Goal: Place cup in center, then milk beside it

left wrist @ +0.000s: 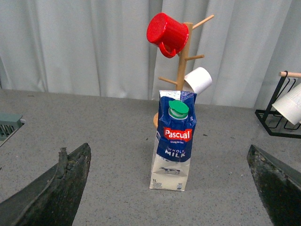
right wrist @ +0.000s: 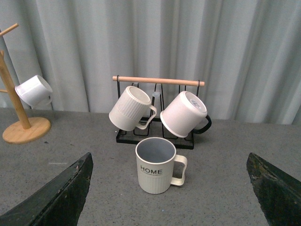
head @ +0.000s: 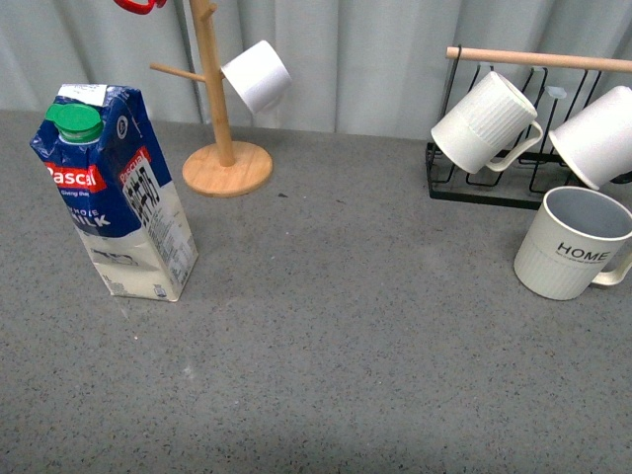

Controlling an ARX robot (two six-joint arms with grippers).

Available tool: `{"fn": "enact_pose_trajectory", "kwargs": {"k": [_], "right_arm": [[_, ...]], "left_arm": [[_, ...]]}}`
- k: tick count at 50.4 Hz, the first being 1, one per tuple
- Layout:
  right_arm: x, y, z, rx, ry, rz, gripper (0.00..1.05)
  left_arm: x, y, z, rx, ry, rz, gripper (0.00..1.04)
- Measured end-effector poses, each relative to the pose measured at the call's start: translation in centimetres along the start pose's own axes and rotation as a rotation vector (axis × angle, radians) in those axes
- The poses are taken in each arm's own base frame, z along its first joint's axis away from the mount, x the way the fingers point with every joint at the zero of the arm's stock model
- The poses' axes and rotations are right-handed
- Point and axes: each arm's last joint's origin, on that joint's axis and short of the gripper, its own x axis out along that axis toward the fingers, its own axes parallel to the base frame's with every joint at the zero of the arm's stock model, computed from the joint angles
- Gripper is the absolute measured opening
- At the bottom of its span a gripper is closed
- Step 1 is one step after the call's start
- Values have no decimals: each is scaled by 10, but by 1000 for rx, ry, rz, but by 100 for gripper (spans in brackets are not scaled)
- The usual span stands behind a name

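Note:
The cup (head: 568,244), an off-white ribbed mug lettered "HOME" with a grey-blue inside, stands upright at the table's right edge, just in front of a black rack. In the right wrist view the cup (right wrist: 156,165) stands ahead of my open right gripper (right wrist: 169,207), well clear of both dark fingers (right wrist: 61,197). The milk (head: 117,194), a tall blue-and-white Pascal carton with a green cap, stands upright at the left. In the left wrist view the milk (left wrist: 174,141) stands ahead of my open left gripper (left wrist: 169,197), untouched. Neither arm shows in the front view.
A wooden mug tree (head: 222,148) at the back holds a small white cup (head: 257,75) and a red mug (left wrist: 167,34). The black wire rack (head: 494,183) with a wooden bar carries two unlettered white mugs (head: 486,123). Grey tabletop (head: 346,316) lies between carton and cup.

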Motion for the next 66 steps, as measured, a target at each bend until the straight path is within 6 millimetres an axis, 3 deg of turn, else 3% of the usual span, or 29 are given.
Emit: {"fn": "enact_pose_trajectory", "kwargs": {"k": [66], "right_arm": [[0, 0, 0, 0, 0, 0, 96]], "left_arm": [[0, 0, 0, 0, 0, 0, 98]]}}
